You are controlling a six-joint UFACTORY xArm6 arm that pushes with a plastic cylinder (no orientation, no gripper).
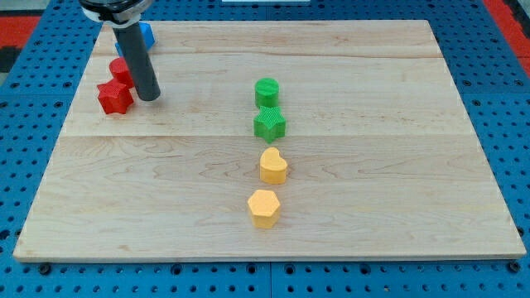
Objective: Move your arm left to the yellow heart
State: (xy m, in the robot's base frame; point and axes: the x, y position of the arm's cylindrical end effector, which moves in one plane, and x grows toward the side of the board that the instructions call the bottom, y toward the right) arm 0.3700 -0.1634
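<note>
The yellow heart [273, 165] lies near the middle of the wooden board [373, 165]. A yellow hexagon [264, 208] sits just below it. A green star [269, 123] and a green cylinder [267, 91] stand above it in the same column. My tip [150, 97] is at the view's upper left, far left of the yellow heart. It stands right beside a red star [114, 97], with a red cylinder [121, 69] just behind the rod. A blue block [147, 35] is partly hidden behind the rod; its shape is unclear.
The board lies on a blue pegboard surface [25, 124]. A red area shows at the view's top corners [513, 12].
</note>
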